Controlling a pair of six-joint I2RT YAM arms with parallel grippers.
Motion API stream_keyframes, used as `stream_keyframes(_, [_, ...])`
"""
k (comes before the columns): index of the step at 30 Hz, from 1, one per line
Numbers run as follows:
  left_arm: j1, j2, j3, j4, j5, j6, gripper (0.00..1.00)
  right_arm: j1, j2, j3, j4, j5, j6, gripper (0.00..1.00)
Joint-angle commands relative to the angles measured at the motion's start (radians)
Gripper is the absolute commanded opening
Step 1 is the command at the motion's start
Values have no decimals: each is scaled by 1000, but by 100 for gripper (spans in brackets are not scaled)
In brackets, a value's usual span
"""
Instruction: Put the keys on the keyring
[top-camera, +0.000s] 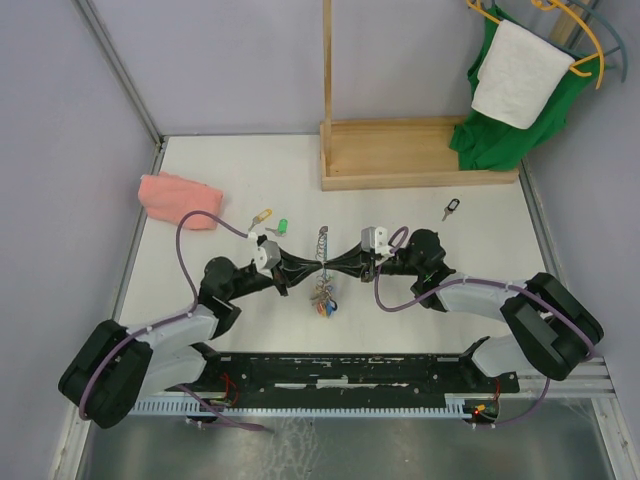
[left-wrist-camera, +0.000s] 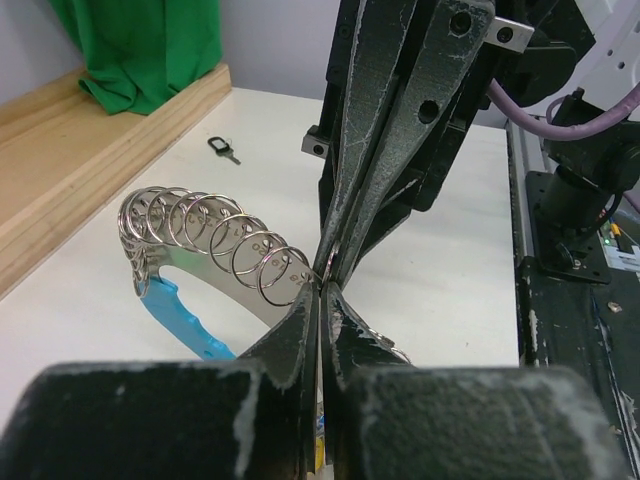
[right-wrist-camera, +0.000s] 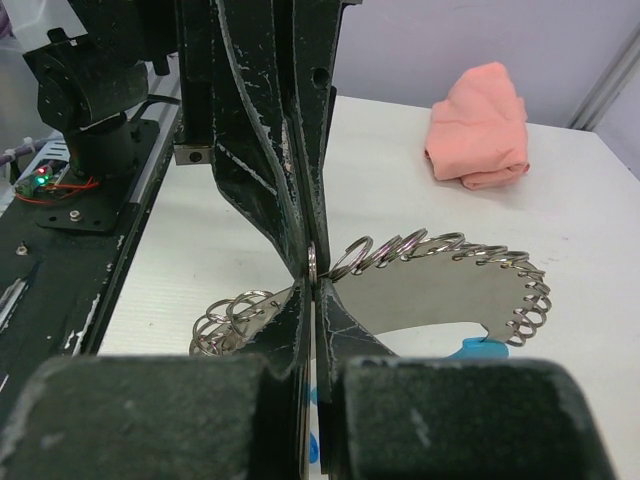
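The keyring (top-camera: 322, 245), a curved silvery plate edged with small split rings, is held up between both arms at the table's middle. Coloured keys and tags (top-camera: 323, 298) hang under it. My left gripper (top-camera: 312, 268) and right gripper (top-camera: 335, 266) meet tip to tip, each shut on the keyring. In the left wrist view the plate (left-wrist-camera: 215, 262) curves off to the left of my shut left gripper (left-wrist-camera: 322, 288). In the right wrist view a split ring (right-wrist-camera: 312, 262) is pinched just past my shut right gripper (right-wrist-camera: 312, 290). Loose keys lie on the table: yellow (top-camera: 262, 215), green (top-camera: 283, 226), black (top-camera: 452, 208).
A folded pink cloth (top-camera: 178, 198) lies at the left. A wooden stand (top-camera: 420, 152) sits at the back, with a green garment (top-camera: 510, 120) and a white towel (top-camera: 522, 72) on hangers at the back right. A black rail (top-camera: 350, 372) runs along the near edge.
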Motion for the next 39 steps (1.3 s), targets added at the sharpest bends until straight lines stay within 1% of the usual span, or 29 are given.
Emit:
stream_keyframes(1, [-5, -132, 95, -228, 2, 68, 3, 3, -38, 29, -19, -29, -37, 3])
stream_keyframes(4, [-17, -202, 127, -392, -81, 103, 3, 3, -71, 42, -154, -19, -109, 11])
stream_keyframes(8, [-58, -244, 204, -628, -172, 168, 3, 3, -116, 65, -340, 5, -206, 20])
stream_keyframes(9, [-70, -246, 228, -705, -191, 192, 3, 3, -123, 67, -359, 10, -221, 22])
stream_keyframes(12, [-111, -242, 293, -848, -254, 248, 3, 3, -131, 75, -402, 24, -241, 28])
stream_keyframes(18, [-188, -208, 403, -1051, -365, 341, 3, 2, -150, 78, -452, 64, -267, 39])
stream_keyframes(24, [-217, -176, 443, -1111, -406, 389, 3, 0, -170, 83, -502, 103, -292, 43])
stream_keyframes(30, [-231, -154, 459, -1122, -397, 411, 3, -1, -147, 104, -493, 51, -267, 44])
stream_keyframes(39, [-245, -132, 483, -1144, -377, 436, 3, 1, -77, 121, -424, 3, -214, 43])
